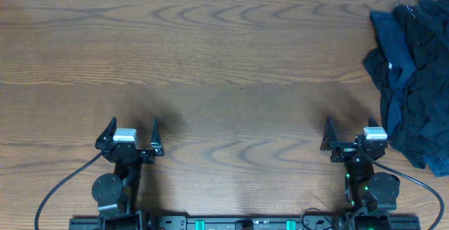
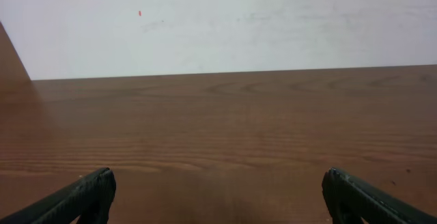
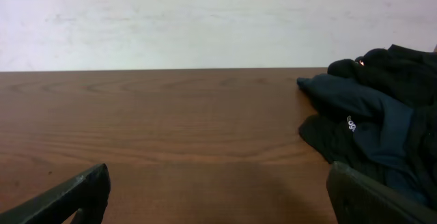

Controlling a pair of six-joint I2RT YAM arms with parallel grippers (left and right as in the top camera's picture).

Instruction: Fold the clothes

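Note:
The clothes (image 1: 414,76) lie in a crumpled heap of dark navy and black fabric at the table's right edge. A small white logo (image 3: 349,123) shows on a navy fold. In the right wrist view the clothes (image 3: 382,115) fill the right side, just beyond the right finger. My right gripper (image 1: 350,123) stands open near the front edge, left of the heap and not touching it, with bare wood between its fingers (image 3: 218,176). My left gripper (image 1: 132,123) stands open at the front left, far from the clothes, with nothing between its jaws (image 2: 218,179).
The wooden table (image 1: 224,62) stretches bare between and beyond the two arms. A white wall runs behind its far edge. Cables and the arm bases sit along the front edge. The heap runs past the right border of the overhead view.

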